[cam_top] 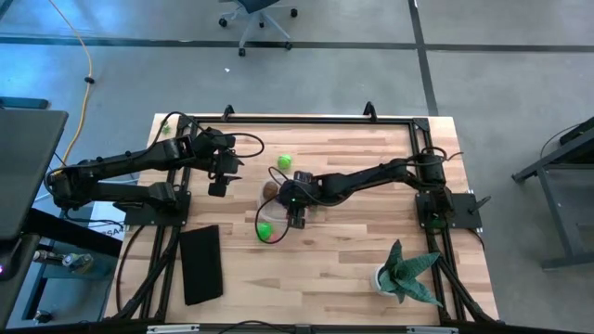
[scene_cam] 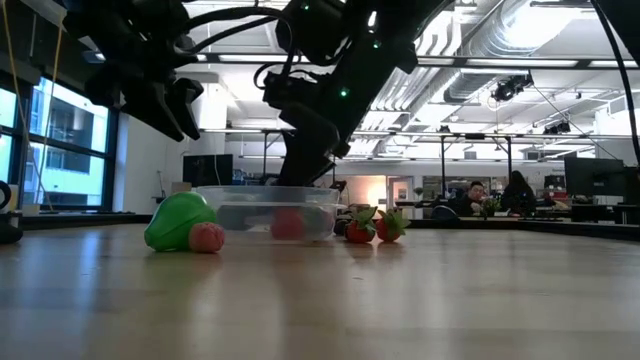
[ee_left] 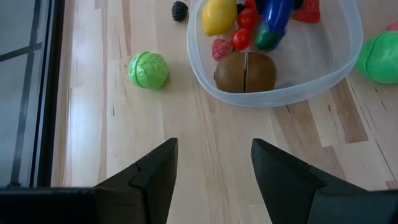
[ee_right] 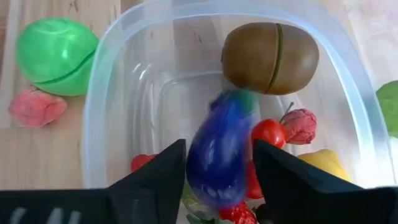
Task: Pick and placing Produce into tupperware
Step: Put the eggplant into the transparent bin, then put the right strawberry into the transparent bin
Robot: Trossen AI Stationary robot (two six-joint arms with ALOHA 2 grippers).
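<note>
Overhead, you get little of the tupperware: the right arm lies across it, and the right gripper covers most of what is inside. In the low view the tub is a pale band below the dark arms, with only red shapes showing through its wall.

Your right wrist view tells more. The purple eggplant shows blurred between the two dark fingers, over the tub's interior. The fingers stand apart on either side of it, and you cannot tell whether they touch it or whether it hangs free. Around it in the tub lie the brown kiwi, a red tomato, a pink-red berry and a yellow lemon, the last partly hidden by a finger.

Outside the tub, a green pepper sits just beside its wall with a pink strawberry next to it. Two red strawberries with green tops stand on the table at the tub's other side in the low view.

Your left gripper hovers over bare table near the tub, fingers spread and holding nothing. Ahead of it lie a green cabbage and a dark blackberry, both near the tub but apart from it. A black slab and a potted plant sit well away, nearer the table's front.
</note>
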